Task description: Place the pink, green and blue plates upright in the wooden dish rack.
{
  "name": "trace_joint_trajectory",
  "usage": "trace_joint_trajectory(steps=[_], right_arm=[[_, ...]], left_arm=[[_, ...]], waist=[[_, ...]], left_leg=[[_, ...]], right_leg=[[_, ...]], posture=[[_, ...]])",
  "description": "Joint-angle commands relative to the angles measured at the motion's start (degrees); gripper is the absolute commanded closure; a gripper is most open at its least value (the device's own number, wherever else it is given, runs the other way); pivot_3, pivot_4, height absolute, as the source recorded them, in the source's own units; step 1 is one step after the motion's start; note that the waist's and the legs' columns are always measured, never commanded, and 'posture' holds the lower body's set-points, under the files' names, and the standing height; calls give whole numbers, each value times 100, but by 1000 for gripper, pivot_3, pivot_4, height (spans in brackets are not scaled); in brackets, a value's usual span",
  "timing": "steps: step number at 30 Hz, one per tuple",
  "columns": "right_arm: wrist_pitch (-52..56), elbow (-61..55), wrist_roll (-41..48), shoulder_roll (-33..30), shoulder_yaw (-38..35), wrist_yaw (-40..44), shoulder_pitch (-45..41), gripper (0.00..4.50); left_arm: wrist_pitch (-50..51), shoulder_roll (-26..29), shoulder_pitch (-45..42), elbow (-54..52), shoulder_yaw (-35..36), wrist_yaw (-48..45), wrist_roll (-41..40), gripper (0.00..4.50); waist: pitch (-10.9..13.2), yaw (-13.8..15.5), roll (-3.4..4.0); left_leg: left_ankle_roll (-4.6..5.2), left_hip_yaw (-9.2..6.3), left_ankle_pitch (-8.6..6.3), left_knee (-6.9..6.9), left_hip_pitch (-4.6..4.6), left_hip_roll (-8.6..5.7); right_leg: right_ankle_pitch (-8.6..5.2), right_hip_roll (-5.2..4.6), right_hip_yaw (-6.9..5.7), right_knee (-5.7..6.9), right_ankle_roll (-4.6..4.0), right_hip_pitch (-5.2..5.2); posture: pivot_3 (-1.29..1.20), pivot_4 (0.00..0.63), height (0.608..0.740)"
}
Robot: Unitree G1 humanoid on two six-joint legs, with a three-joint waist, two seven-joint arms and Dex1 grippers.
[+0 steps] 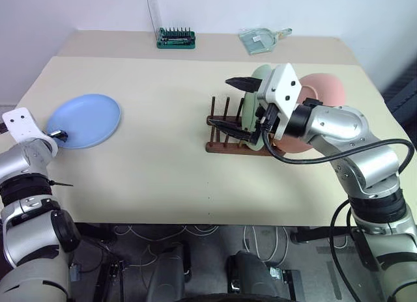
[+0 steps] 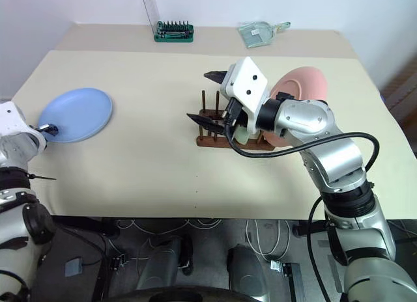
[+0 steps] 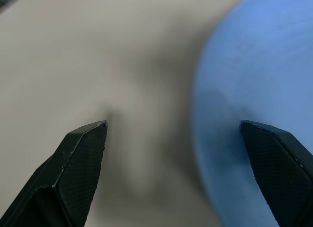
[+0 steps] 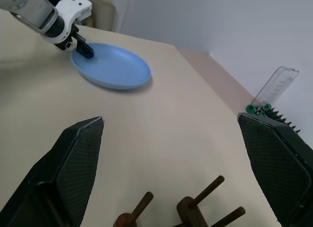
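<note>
Blue plate (image 1: 83,120) flat on table (image 1: 163,172); two racked.
Your left tool (image 3: 173,139), jaws apart, straddles its rim for pickup; right tool (image 1: 236,105) gapes over rack (image 1: 225,129).

On the surface (image 1: 163,152), the blue plate (image 1: 85,120) lies flat to my left, my left end effector (image 1: 60,134) at its near rim. The wooden dish rack (image 1: 225,136) sits to the right, the green plate (image 1: 254,107) and pink plate (image 1: 322,90) upright in it, my right end effector (image 1: 228,103) above. A bit holder (image 1: 176,38) stands at the far edge.

no readable text, labels or numbers anywhere
</note>
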Motion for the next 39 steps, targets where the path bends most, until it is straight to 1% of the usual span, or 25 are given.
trace_joint_trajectory(steps=[1, 2, 3, 4, 5, 6, 9, 10, 14, 16, 18, 20, 24, 27, 33, 39], right_arm=[[-35, -207, -86, 42, -198, -52, 32, 0], [-35, -217, -104, 44, -199, -57, 50, 0], [-33, -225, -116, 48, -202, -61, 65, 0], [-27, -234, -130, 53, -206, -63, 82, 0], [-20, -242, -139, 58, -211, -66, 95, 0], [-10, -257, -143, 58, -224, -67, 112, 0], [8, -285, -163, 66, -246, -62, 145, 0], [12, -287, -180, 70, -241, -62, 151, 0], [9, -269, -246, 68, -228, -50, 156, 0], [-28, -232, -343, 74, -184, -58, 117, 0], [-158, -156, -604, 63, -61, -79, 19, 0], [-386, -40, -1049, 32, 164, -110, -111, 0], [-956, 245, -1929, 13, 592, -154, -288, 0], [-1458, 575, -2641, 83, 857, -323, -473, 0], [-2327, 1110, -3592, 258, 1014, -605, -798, 0], [-2944, 1540, -4124, 410, 1081, -660, -975, 0]], left_arm=[[-160, 17, -126, 101, 3, -136, -100, 561], [-199, -6, -136, 91, 31, -111, -120, 853], [-224, -31, -144, 62, 64, -85, -152, 1312], [-228, -59, -149, 22, 92, -62, -192, 1855], [-220, -83, -150, -21, 99, -38, -221, 2307], [-218, -122, -135, -102, 110, -17, -254, 2940], [-157, -289, -70, -455, 163, 69, -366, 4348], [-113, -357, -46, -600, 186, 104, -413, 4464], [-15, -702, 63, -1345, 217, 138, -624, 4464], [-123, -985, 45, -1933, 251, 65, -854, 4464], [-269, -1329, -15, -2785, 78, 14, -1014, 4464], [-433, -1621, -96, -3640, -335, -138, -1053, 4464], [-414, -1979, -372, -4622, -781, -165, -1189, 4464], [-207, -2104, -561, -4993, -991, -125, -1266, 4464], [194, -2293, -757, -5456, -1166, -42, -1509, 4464], [464, -2527, -788, -5826, -1389, 23, -1619, 4464]], waist=[[0, -9, -1], [0, -10, -1], [0, -10, -1], [0, -11, -1], [-1, -11, -1], [-1, -12, -1], [-1, -11, -2], [-1, -9, -2], [-2, 1, -3], [-2, 1, -4], [3, 10, -12], [12, -1, -28], [13, -18, -30], [13, -48, -28], [13, -30, -29], [14, -11, -30]], left_leg=[[0, 0, 0, 0, 0, 0], [0, 0, 0, 0, 0, 0], [0, 0, 0, 0, 0, 0], [-1, 0, 1, 0, 0, 1], [-2, 0, 1, 0, 0, 1], [-2, 0, 1, 1, 0, 1], [-3, 1, 2, 3, 0, 1], [-3, 1, 2, 4, 0, 1], [-3, 1, 2, 5, 0, -1], [-3, 0, 3, 5, -1, -1], [-3, -1, 3, 8, -4, -1], [-3, -2, 3, 10, -9, -1], [-7, -1, 5, 10, -10, -1], [-12, 3, 9, 9, -5, 1], [-17, 7, 13, 10, 0, 2], [-16, 7, 13, 11, -2, 1]], right_leg=[[0, 0, 0, 0, 0, 0], [0, 0, 1, 2, 0, -2], [0, 0, 1, 4, 0, -3], [0, 0, 1, 6, 0, -4], [0, -1, 2, 8, 0, -4], [0, -1, 2, 11, 0, -5], [0, -2, 3, 20, 0, -8], [0, -2, 3, 21, 0, -8], [0, -3, 3, 21, 0, -7], [0, -3, 3, 22, 0, -7], [0, -3, 3, 23, 0, -8], [0, -2, 3, 25, 0, -11], [0, 0, 4, 28, 0, -16], [0, 2, 9, 36, 0, -18], [-1, 2, 11, 51, -1, -25], [-1, 1, 11, 49, -1, -24]], posture=[[0, 150, 732], [0, 150, 732], [0, 150, 732], [0, 150, 732], [0, 150, 732], [0, 150, 732], [0, 150, 732], [0, 150, 732], [0, 150, 732], [0, 150, 732], [0, 150, 732], [0, 150, 732], [0, 150, 732], [0, 150, 732], [0, 150, 732], [0, 150, 732]])
